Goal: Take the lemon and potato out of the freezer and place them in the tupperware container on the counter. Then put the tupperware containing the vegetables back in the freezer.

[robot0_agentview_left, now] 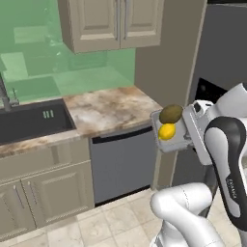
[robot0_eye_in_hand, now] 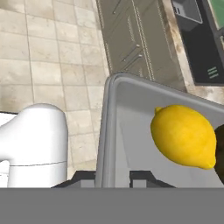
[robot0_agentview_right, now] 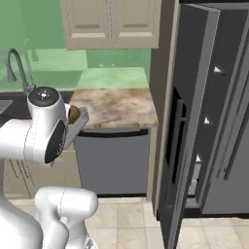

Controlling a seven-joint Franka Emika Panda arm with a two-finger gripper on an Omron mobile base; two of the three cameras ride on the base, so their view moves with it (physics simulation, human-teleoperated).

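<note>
The grey tupperware container [robot0_agentview_left: 170, 141] hangs tilted in the air just off the right end of the marbled counter [robot0_agentview_left: 111, 108]. Inside it lie the yellow lemon [robot0_agentview_left: 166, 131] and, right above, the olive-brown potato [robot0_agentview_left: 171, 114]. My gripper [robot0_agentview_left: 187, 129] is shut on the container's right wall. In the hand view the wall of the tupperware container [robot0_eye_in_hand: 106, 131] runs down between my fingertips [robot0_eye_in_hand: 83, 177], with the lemon [robot0_eye_in_hand: 183, 135] close by and the potato [robot0_eye_in_hand: 220, 151] a dark sliver at the right edge. The freezer [robot0_agentview_right: 214, 121] stands open on the right, its door [robot0_agentview_right: 187, 126] swung out.
A dark sink [robot0_agentview_left: 29, 120] with a faucet [robot0_agentview_right: 14, 68] sits left in the counter. A grey dishwasher [robot0_agentview_left: 123, 164] is below the counter's right end, tan cabinets beside it. Upper cabinets [robot0_agentview_left: 113, 21] hang over the counter. Tiled floor lies beneath.
</note>
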